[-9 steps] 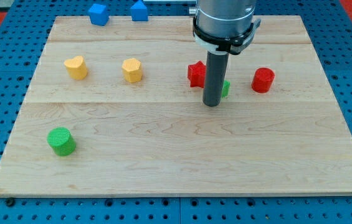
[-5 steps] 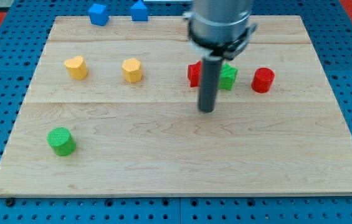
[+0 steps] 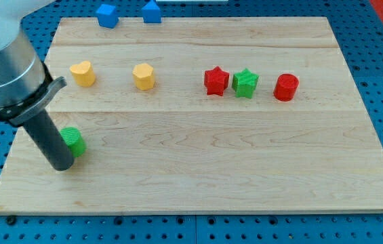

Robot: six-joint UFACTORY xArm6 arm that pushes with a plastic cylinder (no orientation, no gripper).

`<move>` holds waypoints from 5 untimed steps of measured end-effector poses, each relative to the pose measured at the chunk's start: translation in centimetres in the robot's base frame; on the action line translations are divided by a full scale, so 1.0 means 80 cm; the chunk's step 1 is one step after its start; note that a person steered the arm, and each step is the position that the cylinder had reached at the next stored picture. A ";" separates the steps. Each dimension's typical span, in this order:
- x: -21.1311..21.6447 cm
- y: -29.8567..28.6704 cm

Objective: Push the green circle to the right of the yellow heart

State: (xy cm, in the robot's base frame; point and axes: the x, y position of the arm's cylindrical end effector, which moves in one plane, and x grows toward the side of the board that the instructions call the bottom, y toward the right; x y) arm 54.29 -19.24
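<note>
The green circle (image 3: 74,141) sits near the wooden board's (image 3: 245,169) left edge in the view's lower left, with wide bare wood to its right and the yellow heart (image 3: 82,73) above it, the yellow hexagon (image 3: 144,76) beside that. My tip (image 3: 62,165) touches the circle's lower-left side, the rod leaning in from the view's upper left and holding nothing.

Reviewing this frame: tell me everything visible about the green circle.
The green circle is a short, bright green cylinder that looks like ridged plastic, standing flat on the wooden board near its lower left corner. Its left part is hidden behind the dark rod, so only the right side and part of the top show. My tip sits right against it on the view's left and slightly below. No other block touches it; the yellow heart lies well above.
</note>
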 end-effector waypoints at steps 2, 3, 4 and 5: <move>-0.043 0.000; -0.043 0.000; -0.038 0.000; -0.011 -0.026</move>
State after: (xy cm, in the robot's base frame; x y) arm 53.39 -21.34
